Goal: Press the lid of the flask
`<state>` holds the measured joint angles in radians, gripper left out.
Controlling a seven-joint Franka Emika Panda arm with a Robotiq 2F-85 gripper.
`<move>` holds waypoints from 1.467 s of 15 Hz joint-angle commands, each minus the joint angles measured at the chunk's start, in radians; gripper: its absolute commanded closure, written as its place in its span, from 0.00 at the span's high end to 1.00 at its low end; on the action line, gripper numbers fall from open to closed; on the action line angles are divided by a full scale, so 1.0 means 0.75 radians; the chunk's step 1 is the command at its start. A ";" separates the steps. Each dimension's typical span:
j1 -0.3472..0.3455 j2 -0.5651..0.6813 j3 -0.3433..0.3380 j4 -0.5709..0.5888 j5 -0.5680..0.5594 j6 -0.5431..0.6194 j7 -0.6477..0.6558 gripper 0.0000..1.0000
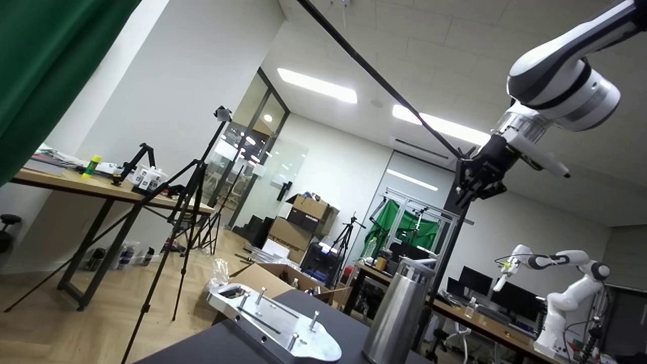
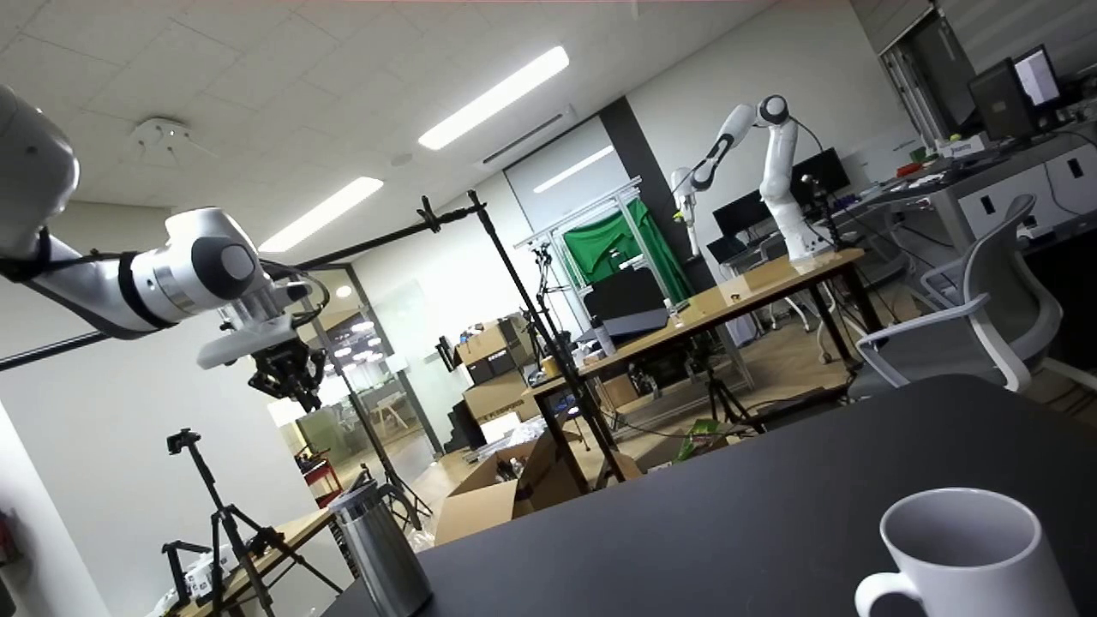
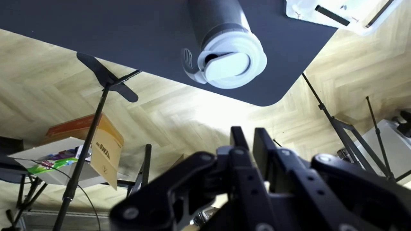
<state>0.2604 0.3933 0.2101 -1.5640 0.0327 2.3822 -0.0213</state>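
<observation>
The flask [image 1: 397,318] is a tall brushed-metal cylinder standing upright on the dark table; it also shows in an exterior view [image 2: 386,553] and in the wrist view [image 3: 215,14]. Its round lid [image 1: 417,268] tops it, also visible in an exterior view [image 2: 353,499]. In the wrist view the lid [image 3: 232,61] looks pale under bright light, with a raised tab and a handle at its side. My gripper [image 3: 248,130] is empty, with a narrow gap between its fingertips. In both exterior views the gripper [image 1: 464,198] [image 2: 310,401] hangs well above the flask, touching nothing.
A flat white and grey tray-like object [image 1: 303,331] with upright bolts lies beside the flask. A white mug [image 2: 968,561] stands on the dark table [image 2: 728,523]. The flask is near the table's rounded corner. A long black pole [image 1: 376,76] crosses near the arm.
</observation>
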 commanded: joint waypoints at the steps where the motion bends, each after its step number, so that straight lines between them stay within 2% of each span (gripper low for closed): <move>1: 0.046 0.128 -0.013 0.176 -0.040 -0.029 0.047 0.00; 8: 0.091 0.249 -0.042 0.263 -0.076 -0.045 0.054 0.00; 22: 0.105 0.370 -0.102 0.280 -0.137 -0.137 0.077 0.00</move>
<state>0.3252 0.6436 0.1514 -1.3964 -0.0458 2.3174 -0.0104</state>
